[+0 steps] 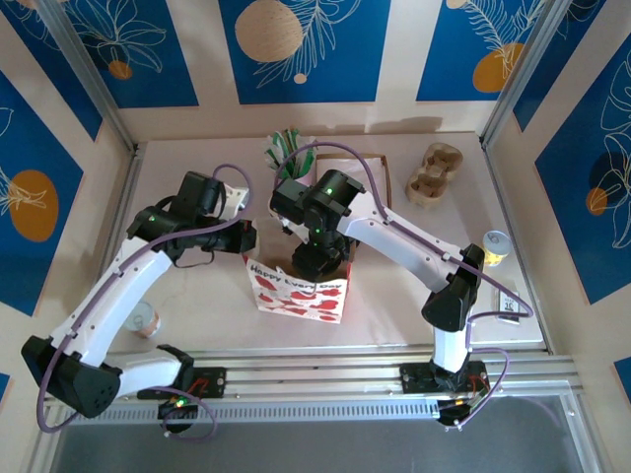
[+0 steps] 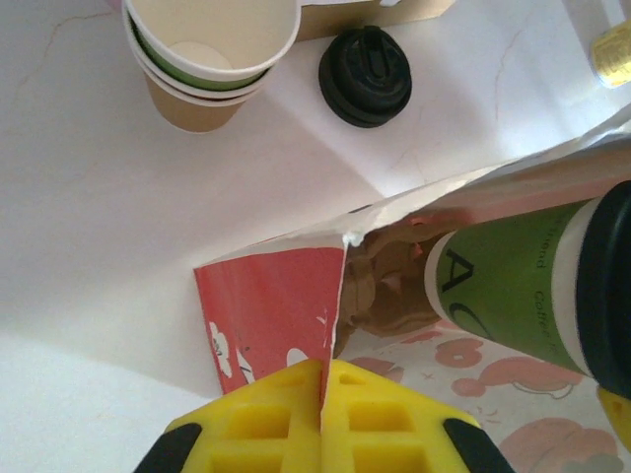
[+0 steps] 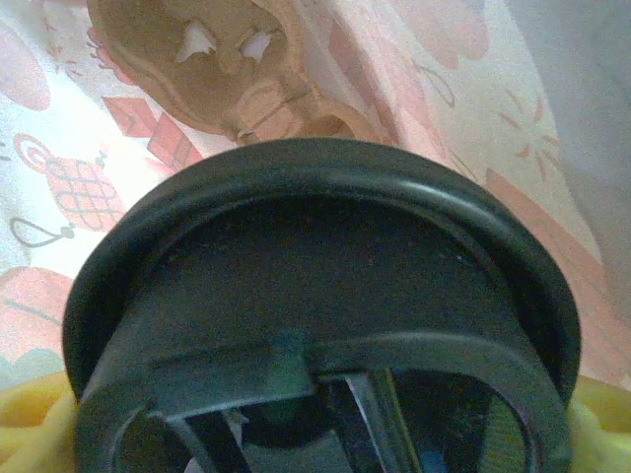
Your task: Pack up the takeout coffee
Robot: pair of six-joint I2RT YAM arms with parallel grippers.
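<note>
The takeout coffee [image 3: 315,296] loomed lid-first, hiding its green cup. The right claw [image 1: 319,258] gripped it, its fingers cut off at the bottom corners of the right wrist view. The cup hung inside the gift bag [image 1: 296,296] at the centre of the top view. The left claw [image 2: 320,414] was closed on the bag's rim, with that arm bent in from the lower left.
</note>
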